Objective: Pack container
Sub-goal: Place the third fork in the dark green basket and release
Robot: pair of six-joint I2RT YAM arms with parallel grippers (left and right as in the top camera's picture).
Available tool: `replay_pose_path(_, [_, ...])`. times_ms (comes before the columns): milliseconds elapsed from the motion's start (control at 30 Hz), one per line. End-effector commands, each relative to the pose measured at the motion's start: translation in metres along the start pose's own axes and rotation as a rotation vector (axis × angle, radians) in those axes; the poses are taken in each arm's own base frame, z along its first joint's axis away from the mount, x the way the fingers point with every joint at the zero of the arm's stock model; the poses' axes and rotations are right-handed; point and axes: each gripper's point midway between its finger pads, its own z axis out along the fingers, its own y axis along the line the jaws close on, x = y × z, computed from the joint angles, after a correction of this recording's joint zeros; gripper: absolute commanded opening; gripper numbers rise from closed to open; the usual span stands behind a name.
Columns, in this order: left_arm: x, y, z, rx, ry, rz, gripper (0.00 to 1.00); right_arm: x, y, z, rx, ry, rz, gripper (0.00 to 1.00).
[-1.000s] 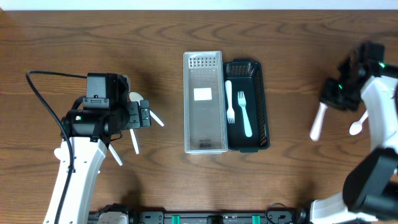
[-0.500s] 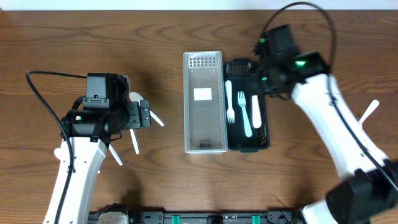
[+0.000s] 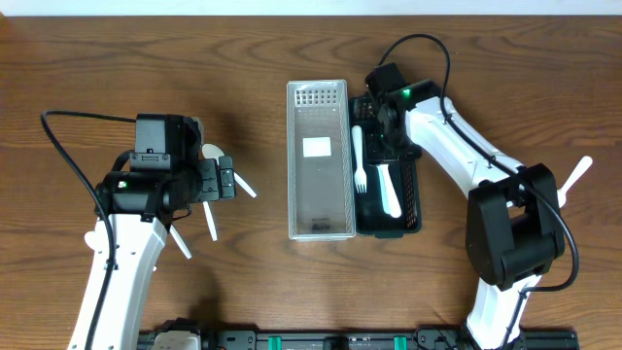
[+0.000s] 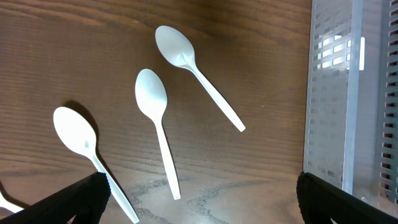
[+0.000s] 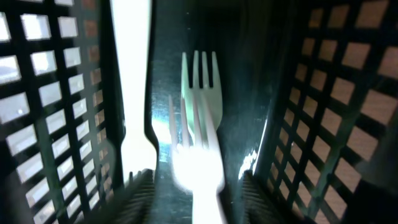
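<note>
A black mesh basket (image 3: 413,175) stands next to a clear container (image 3: 318,160) at the table's middle. White forks (image 3: 359,156) lie in the basket. My right gripper (image 3: 389,136) is low inside the basket. In the right wrist view the right gripper (image 5: 199,199) is open, with a fork (image 5: 202,93) lying between its fingers and another white handle (image 5: 134,74) to the left. My left gripper (image 3: 225,180) is open and empty above several white spoons (image 3: 209,219). In the left wrist view, three spoons (image 4: 155,118) lie ahead of the left gripper (image 4: 199,205), and the clear container (image 4: 336,93) is at the right.
One more white utensil (image 3: 578,177) lies on the wooden table far to the right, partly hidden by the right arm. The clear container holds only a white label (image 3: 317,147).
My right arm has swung from the table's right side to the black basket and lowered into it, bringing a white utensil along. The left arm and the spoons have not moved.
</note>
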Motion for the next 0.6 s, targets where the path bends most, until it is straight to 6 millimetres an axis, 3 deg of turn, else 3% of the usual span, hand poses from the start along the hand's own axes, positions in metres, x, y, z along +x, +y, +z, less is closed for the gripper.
replay_pose_path(0, [-0.004, -0.002, -0.002, 0.007, -0.007, -0.005, 0.98, -0.008, 0.003, -0.015, -0.003, -0.048, -0.005, 0.60])
replay_pose_path(67, [-0.004, -0.002, -0.002, 0.007, -0.007, -0.005, 0.98, -0.011, 0.004, -0.025, -0.010, -0.068, -0.007, 0.69])
replay_pose_path(133, [-0.004, -0.002, -0.002, 0.007, -0.007, -0.005, 0.98, -0.015, 0.004, -0.040, -0.019, -0.098, -0.010, 0.70])
replay_pose_path(333, [-0.004, -0.002, -0.002, 0.007, -0.007, -0.005, 0.98, -0.036, -0.020, -0.126, -0.064, -0.298, 0.060, 0.69])
replay_pose_path(433, [-0.003, -0.002, -0.002, 0.007, -0.004, -0.005, 0.98, -0.039, -0.055, -0.174, -0.073, -0.417, 0.142, 0.70])
replay_pose_path(500, [-0.003, -0.002, -0.002, 0.007, -0.004, -0.005, 0.98, -0.032, -0.094, -0.201, -0.047, -0.477, 0.241, 0.73])
replay_pose_path(567, [-0.003, -0.002, -0.002, 0.007, -0.004, -0.005, 0.98, -0.020, -0.137, -0.217, 0.008, -0.501, 0.358, 0.77])
